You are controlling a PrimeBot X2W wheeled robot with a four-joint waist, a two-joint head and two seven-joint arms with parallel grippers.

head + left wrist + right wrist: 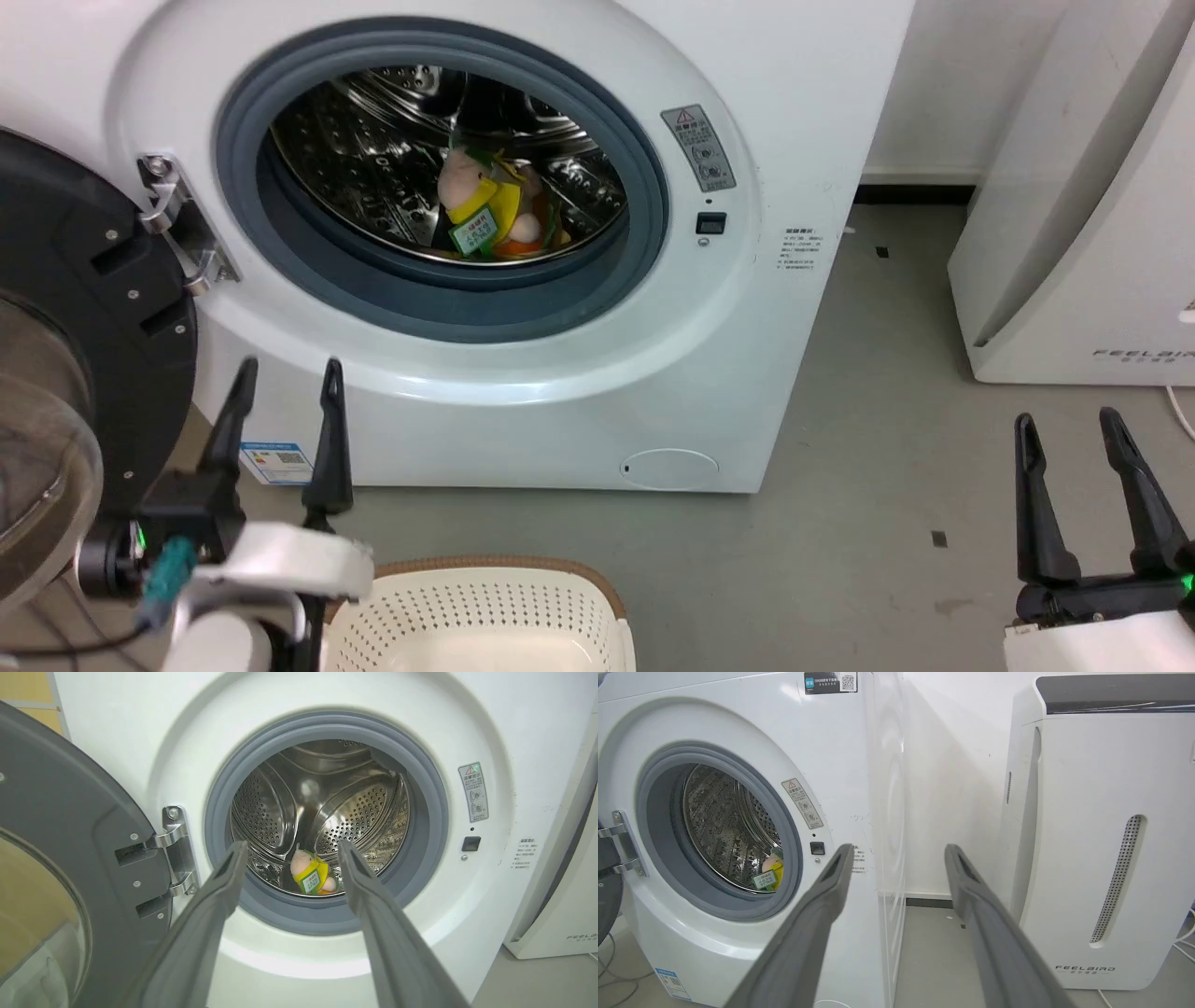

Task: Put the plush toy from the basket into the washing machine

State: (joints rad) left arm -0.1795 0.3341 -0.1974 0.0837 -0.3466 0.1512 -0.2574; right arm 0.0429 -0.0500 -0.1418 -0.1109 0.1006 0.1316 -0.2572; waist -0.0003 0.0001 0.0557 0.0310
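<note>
Plush toy [485,210] lies inside the washing machine [775,308]; left pincer [289,371] and right pincer [1067,420] both gape, empty.

Basket [485,607] cut by bottom edge; plush toy [775,870] half hidden behind gasket [794,858].

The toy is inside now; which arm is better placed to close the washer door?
Probably left: the left gripper is open beside the open door; the right gripper stands far across.
</note>
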